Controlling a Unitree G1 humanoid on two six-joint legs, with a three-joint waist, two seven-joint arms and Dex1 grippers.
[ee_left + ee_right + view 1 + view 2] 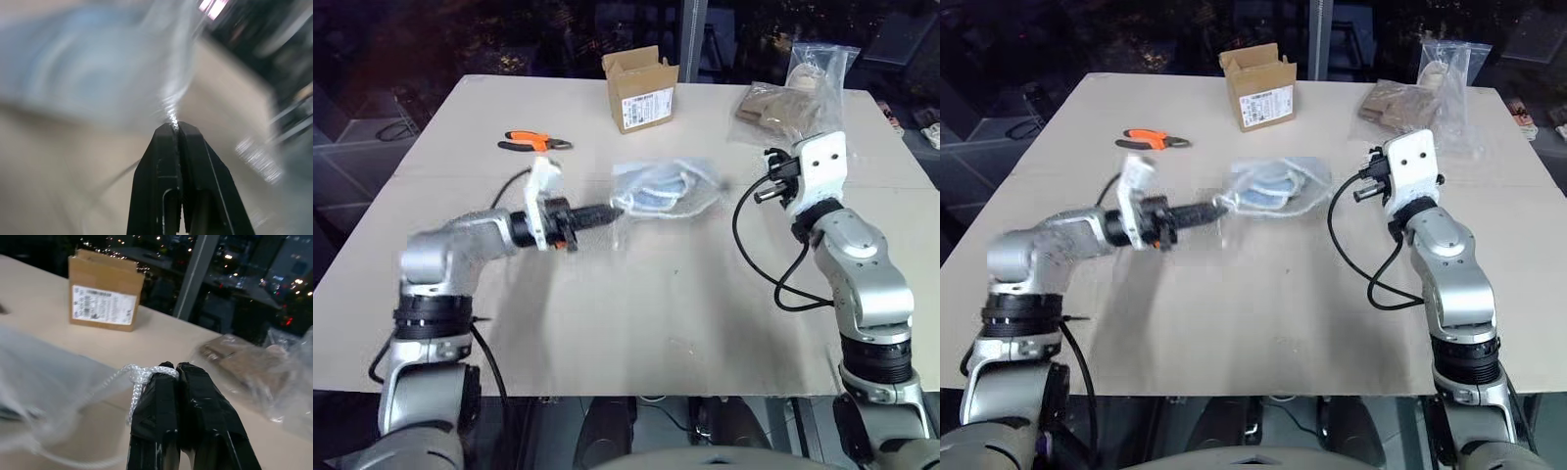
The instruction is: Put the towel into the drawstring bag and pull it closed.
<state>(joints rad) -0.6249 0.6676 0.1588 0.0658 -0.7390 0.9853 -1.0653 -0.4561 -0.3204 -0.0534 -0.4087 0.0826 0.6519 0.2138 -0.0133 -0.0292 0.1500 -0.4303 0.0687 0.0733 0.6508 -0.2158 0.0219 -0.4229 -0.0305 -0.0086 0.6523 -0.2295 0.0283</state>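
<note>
Towel [651, 196] sits inside drawstring bag [690, 181], mid-table, blue showing thru sheer fabric, so stuffing looks done. Head views: left gripper [619, 209] pinches bag's left end; right gripper [769, 179] is just right of the bag. Cardboard box [641, 90], orange pliers [534, 143] and clear plastic bag [798, 98] lie further back. L wrist view: jaws closed on thin white fabric. R wrist view: jaws clamped on knotted cord [142, 375]. Left to do, I'd judge: pull apart, cinch mouth shut.
</note>
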